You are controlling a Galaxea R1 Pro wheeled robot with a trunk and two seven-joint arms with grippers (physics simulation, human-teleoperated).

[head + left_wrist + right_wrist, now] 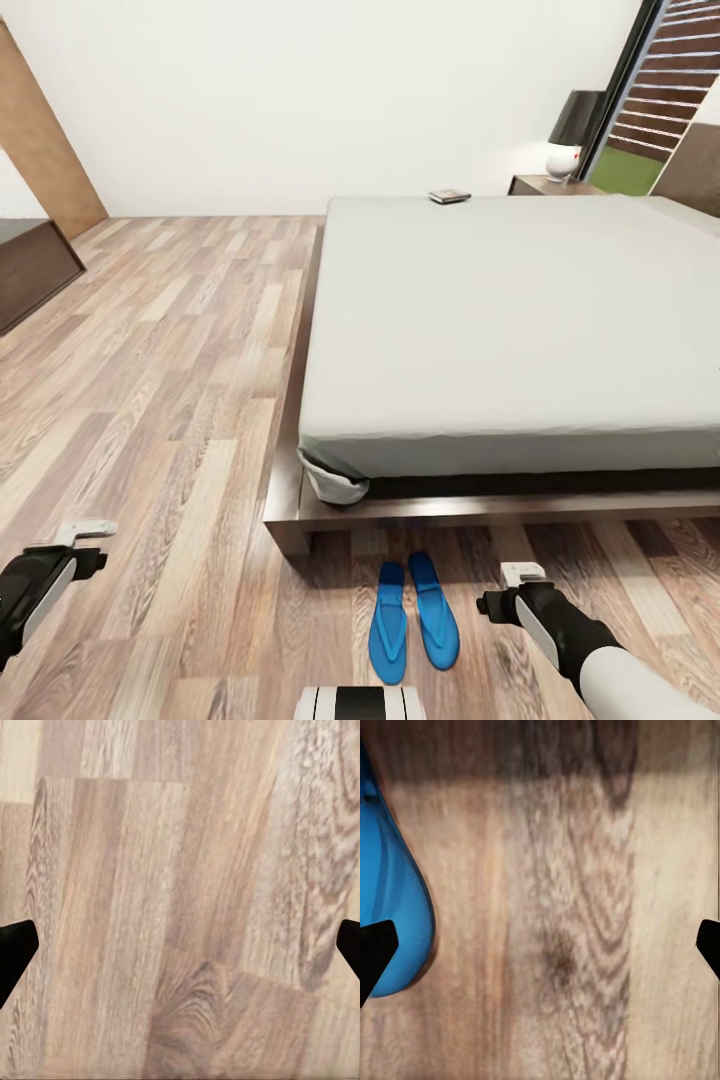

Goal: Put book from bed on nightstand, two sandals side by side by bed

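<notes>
right wrist: sandal beside spread jaws

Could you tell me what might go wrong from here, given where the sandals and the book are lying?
The two sandals already lie side by side on the floor just ahead of the base, so driving forward could scatter them. The open right hand hangs close beside one sandal and might nudge it. The book sits at the bed's far edge near the nightstand, probably beyond reach from here.

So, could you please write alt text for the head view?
Two blue sandals lie side by side on the wood floor at the corner of a large grey bed. A book rests on its far edge, near a nightstand with a lamp.
</notes>
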